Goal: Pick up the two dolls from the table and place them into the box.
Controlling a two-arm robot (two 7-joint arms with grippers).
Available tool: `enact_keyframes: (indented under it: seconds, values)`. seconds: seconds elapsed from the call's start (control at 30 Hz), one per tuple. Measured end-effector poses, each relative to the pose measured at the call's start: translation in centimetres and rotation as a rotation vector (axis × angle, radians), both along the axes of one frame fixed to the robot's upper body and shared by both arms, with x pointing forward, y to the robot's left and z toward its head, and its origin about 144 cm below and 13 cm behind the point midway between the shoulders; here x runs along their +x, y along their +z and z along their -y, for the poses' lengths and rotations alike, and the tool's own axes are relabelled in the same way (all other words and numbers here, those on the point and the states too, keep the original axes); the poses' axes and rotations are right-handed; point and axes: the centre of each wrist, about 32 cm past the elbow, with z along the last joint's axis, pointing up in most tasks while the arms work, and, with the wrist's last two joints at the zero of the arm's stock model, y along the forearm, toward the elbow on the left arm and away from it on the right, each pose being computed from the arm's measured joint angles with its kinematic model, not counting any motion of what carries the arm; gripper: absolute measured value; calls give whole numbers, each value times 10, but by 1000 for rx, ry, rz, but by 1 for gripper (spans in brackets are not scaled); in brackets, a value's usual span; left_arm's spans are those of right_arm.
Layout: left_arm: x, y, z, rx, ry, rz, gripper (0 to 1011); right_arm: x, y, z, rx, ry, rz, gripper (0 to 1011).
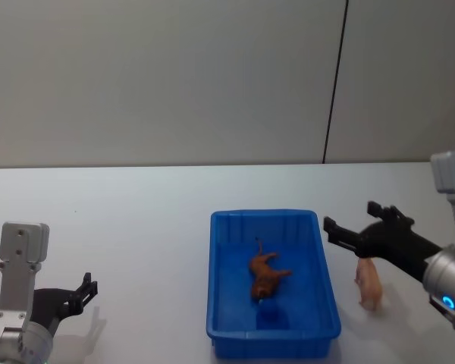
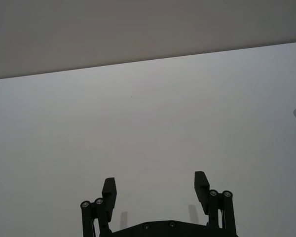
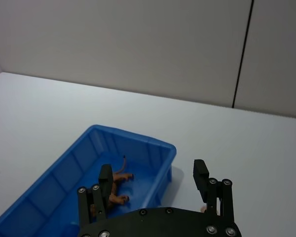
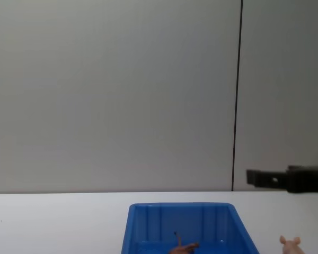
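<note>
**Jaws wide on both sides, one doll boxed, one on the table**

Both my jaws stand released, with nothing between them. My right gripper (image 1: 353, 218) hangs at the right of the head frame, raised off the table (image 1: 136, 243). Its fingertips point toward the blue box (image 1: 210, 296) and show just above the pink doll (image 1: 369, 284). That pale figure sits on the white top at the lower right, just beside the box's right wall and outside it. The reddish brown doll (image 1: 265, 277) lies on its side on the box floor, near the middle of the frame's lower half. My left gripper (image 1: 82, 294) sits low in the lower left corner, over bare table, well apart from the box and from both dolls.
</note>
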Motion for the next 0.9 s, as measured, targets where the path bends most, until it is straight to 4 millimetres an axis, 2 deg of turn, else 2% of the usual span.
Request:
enact_keyframes:
  seconds: [0.43,0.9]
  values:
    - [0,0,0,0,0,0,1003,-19,-8,6,-19,-96,-78,1001]
    - [0,0,0,0,0,0,1003,-28,-12,8,-56,-182,-118,1001]
